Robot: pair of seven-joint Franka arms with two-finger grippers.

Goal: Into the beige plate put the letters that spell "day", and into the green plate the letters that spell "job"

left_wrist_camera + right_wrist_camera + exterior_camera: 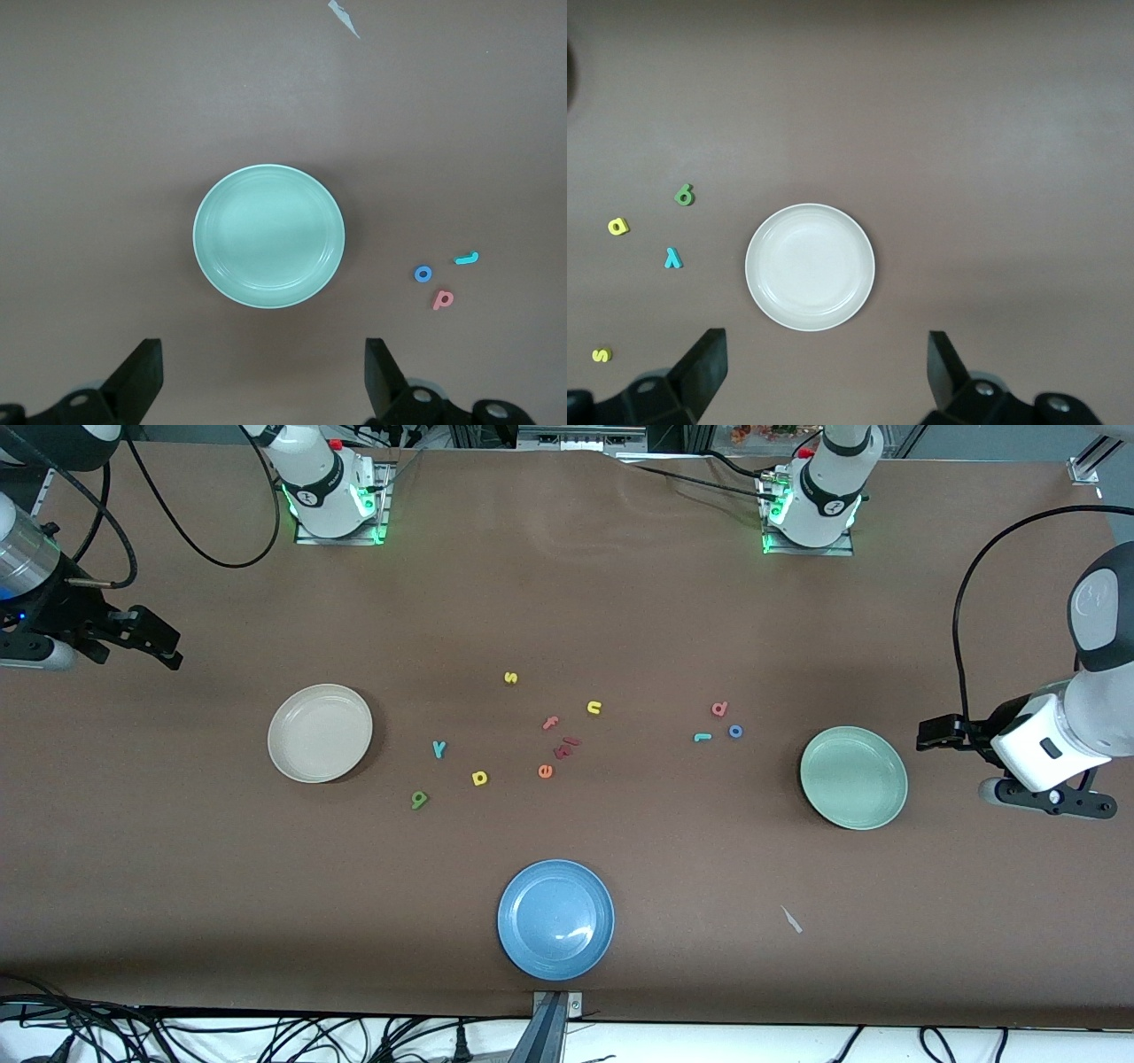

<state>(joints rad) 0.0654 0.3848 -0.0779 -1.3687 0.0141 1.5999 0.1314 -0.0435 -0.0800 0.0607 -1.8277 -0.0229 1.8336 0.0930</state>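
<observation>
Your left gripper (930, 732) hangs in the air at the left arm's end of the table, with its two fingers (142, 376) spread wide apart and nothing between them. The green plate (893, 802) sits on the table just beside it, toward the middle of the table, and nothing is in it. A bit past the plate from your left gripper lie three little letters close together: the teal "j" (702, 737), the blue "o" (735, 732) and the pinkish-red "b" (719, 708). In the left wrist view you see the same plate (208, 266) with the "o" (423, 274), the "j" (467, 258) and the "b" (443, 300) beside it. Your right gripper (164, 646) hangs at the right arm's end of the table, and its fingers (704, 370) are wide apart too and hold nothing. The beige plate (292, 766) lies near it, toward the middle, and it has nothing in it. Past that plate from your right gripper are the teal "y" (438, 748), the yellow "a" (479, 778) and the green "d" (419, 800), each a little apart from the others. The right wrist view shows this plate (766, 301) and the "y" (672, 258), the "d" (617, 227) and the "a" (684, 194). More letters lie in the middle of the table: a yellow "s" (510, 677), a yellow "n" (594, 708), a pink "f" (550, 723) and an orange "e" (545, 771). A blue plate (514, 948) sits nearest the front camera, well apart from both grippers.
</observation>
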